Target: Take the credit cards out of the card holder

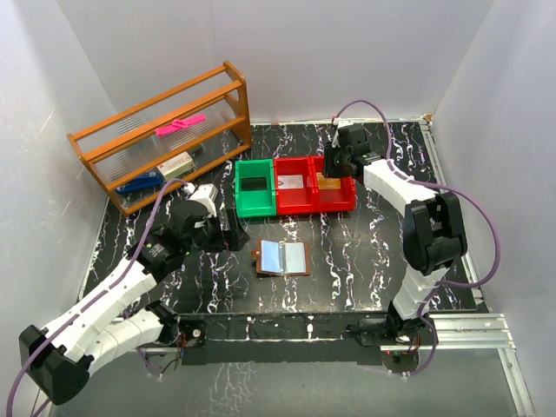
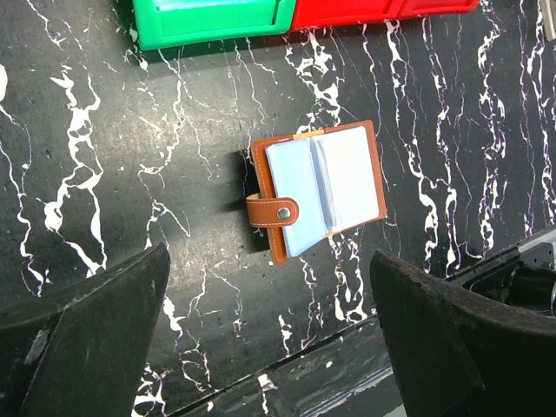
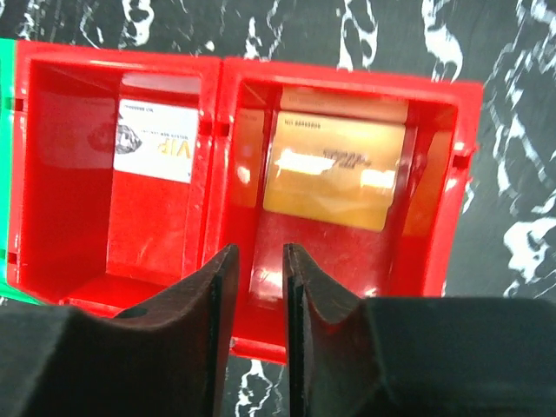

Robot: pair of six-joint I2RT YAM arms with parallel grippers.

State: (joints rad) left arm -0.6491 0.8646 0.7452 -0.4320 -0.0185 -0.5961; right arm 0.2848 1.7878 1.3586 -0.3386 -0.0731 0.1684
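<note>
Black marble-look table (image 1: pixel 347 252) with white veins, white walls (image 1: pixel 347 52) on three sides, wooden rack (image 1: pixel 161 104) at the back left. Card holder (image 2: pixel 317 191) lies flat and open on the table, pale blue inside up, brown rim showing, snap strap (image 2: pixel 271 211) folded over its left half. It sits ahead of the left gripper (image 2: pixel 269 256) and in line with the gap between the jaws, touching neither finger. Left jaws spread wide, nothing in them, hanging above the table. Green bin (image 1: pixel 238 187) and two red bins sit farther ahead of those jaws, past the holder. Right gripper (image 3: pixel 259 252) hangs over the red bins, roughly above the wall the two share. Its jaws are nearly together with a slim gap, nothing between them. Gold card (image 3: pixel 334 178) lies in the right red bin (image 3: pixel 439 174), just ahead of the right jaws and off to their right. White card (image 3: pixel 156 143) with "VIP" print lies in the left red bin (image 3: pixel 52 174), ahead and to the left of those jaws. Neither card touches the fingers. Can't tell whether any card remains in the holder's sleeves. Contents of the green bin unclear.
</note>
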